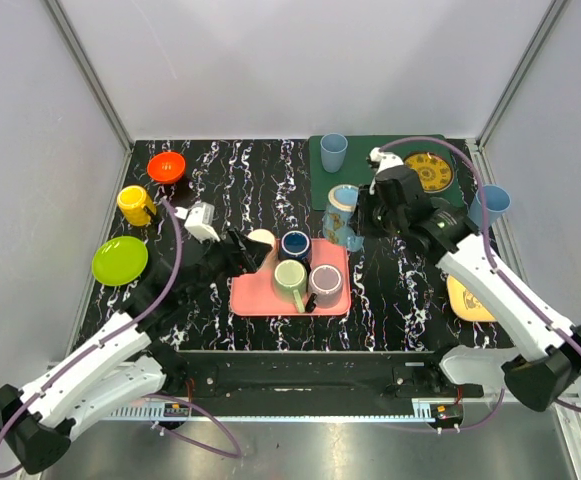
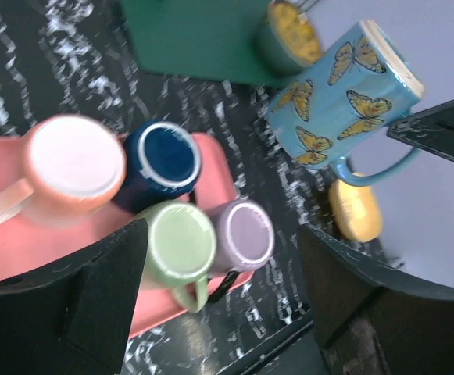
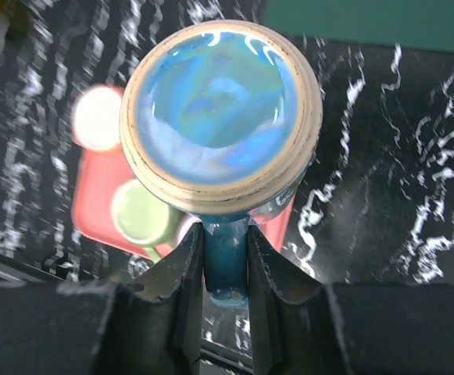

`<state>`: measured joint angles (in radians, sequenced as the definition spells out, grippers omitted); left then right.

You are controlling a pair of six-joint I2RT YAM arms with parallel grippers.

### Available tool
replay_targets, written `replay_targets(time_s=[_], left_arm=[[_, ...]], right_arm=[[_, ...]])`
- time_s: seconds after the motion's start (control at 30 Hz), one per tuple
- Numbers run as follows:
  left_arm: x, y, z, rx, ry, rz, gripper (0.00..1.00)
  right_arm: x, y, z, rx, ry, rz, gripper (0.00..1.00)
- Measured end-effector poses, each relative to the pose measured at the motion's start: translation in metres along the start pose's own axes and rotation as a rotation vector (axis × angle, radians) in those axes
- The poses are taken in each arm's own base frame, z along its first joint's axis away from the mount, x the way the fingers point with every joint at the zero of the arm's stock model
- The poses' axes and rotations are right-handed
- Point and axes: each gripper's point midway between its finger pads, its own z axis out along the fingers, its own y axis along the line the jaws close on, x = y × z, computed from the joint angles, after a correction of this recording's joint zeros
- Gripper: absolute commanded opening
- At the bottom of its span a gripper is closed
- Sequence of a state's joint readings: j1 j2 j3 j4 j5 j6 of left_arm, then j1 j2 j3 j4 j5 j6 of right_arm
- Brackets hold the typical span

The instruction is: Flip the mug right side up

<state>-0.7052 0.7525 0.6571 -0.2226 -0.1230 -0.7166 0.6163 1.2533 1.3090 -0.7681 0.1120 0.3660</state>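
In the right-wrist view alone, right gripper (image 3: 225,236) pinches mug (image 3: 220,117) handle (image 3: 225,272); left gripper (image 2: 223,258) gapes.

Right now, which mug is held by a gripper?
The blue butterfly mug: the right gripper pinches its handle, off the pink tray. The peach mug, navy mug, green mug and lilac mug stand on that tray, ungripped.
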Motion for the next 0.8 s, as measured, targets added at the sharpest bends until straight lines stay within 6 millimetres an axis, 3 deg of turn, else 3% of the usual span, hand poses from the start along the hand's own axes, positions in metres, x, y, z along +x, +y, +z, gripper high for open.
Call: replay_targets(time_s=[0.13, 0.33, 0.6, 0.8], left_arm=[[-0.015, -0.03, -0.005, 0.187, -0.111, -0.072, 0.87], [-0.011, -0.063, -0.005, 0.481, -0.181, -0.237, 0.91], [-0.012, -0.089, 0.004, 0.699, -0.191, -0.392, 0.91], [-0.037, -0.116, 0.006, 0.788, -0.227, -0.4, 0.89]], right_arm=[[-0.029, 0.02, -0.022, -0.105, -0.126, 0.094, 0.0], [-0.059, 0.066, -0.037, -0.414, -0.252, 0.308, 0.0], [-0.07, 0.106, -0.023, -0.775, -0.203, 0.598, 0.0], [-0.079, 0.123, -0.046, -0.911, -0.19, 0.61, 0.0]])
